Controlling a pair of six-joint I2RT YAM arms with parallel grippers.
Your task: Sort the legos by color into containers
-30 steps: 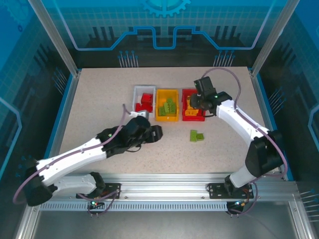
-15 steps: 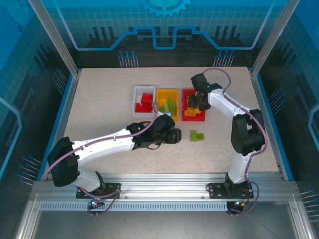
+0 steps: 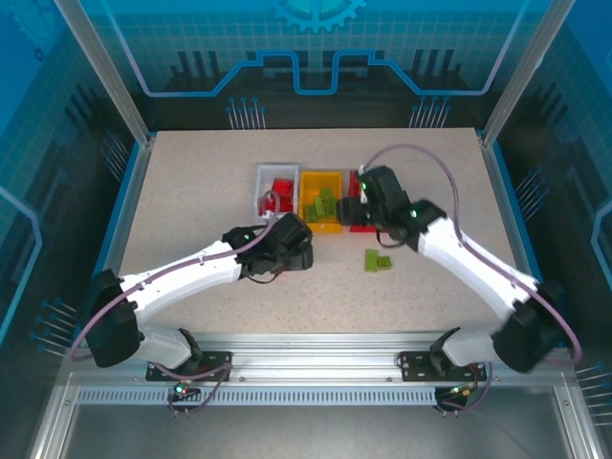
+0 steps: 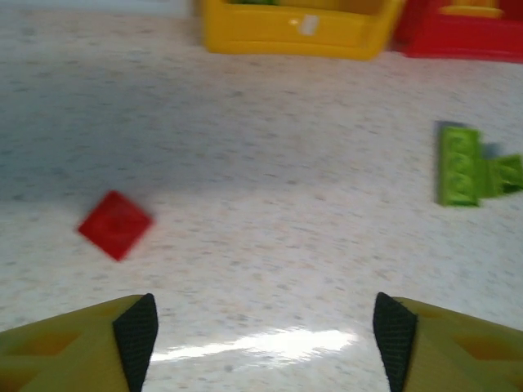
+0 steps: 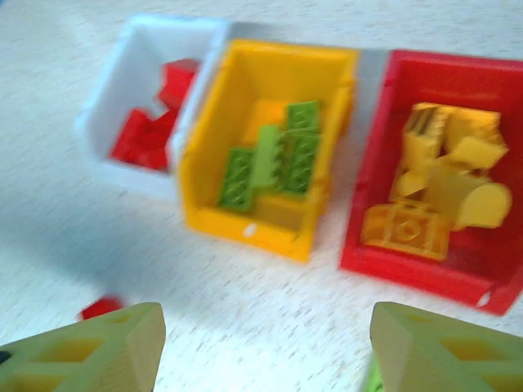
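Reaching in from the near-left corner, left arm (image 3: 182,282) lies low and diagonal across the tabletop (image 3: 191,182), wrist just short of the bins; left jaws wide open and empty, fingertips (image 4: 135,335) well apart; right arm (image 3: 469,258) arcs in from the near-right, wrist above the red bin (image 5: 425,282) and hiding most of it in the top view; right jaws open too, empty, looking down on all three bins.

Bins side by side in one row; white bin (image 5: 106,106) holds red bricks (image 5: 151,131); yellow bin (image 5: 245,224) holds green bricks (image 5: 270,159); red bin holds yellow bricks (image 5: 433,196).

Loose on the tabletop: one red brick (image 4: 114,224) ahead-left of the left jaws, sitting diamond-wise, a corner toward the wrist camera; green pair (image 4: 470,163) off to the right, on the near side of the red bin and apart from it; longer green piece has its long axis running toward the bins, smaller piece touching its right side.
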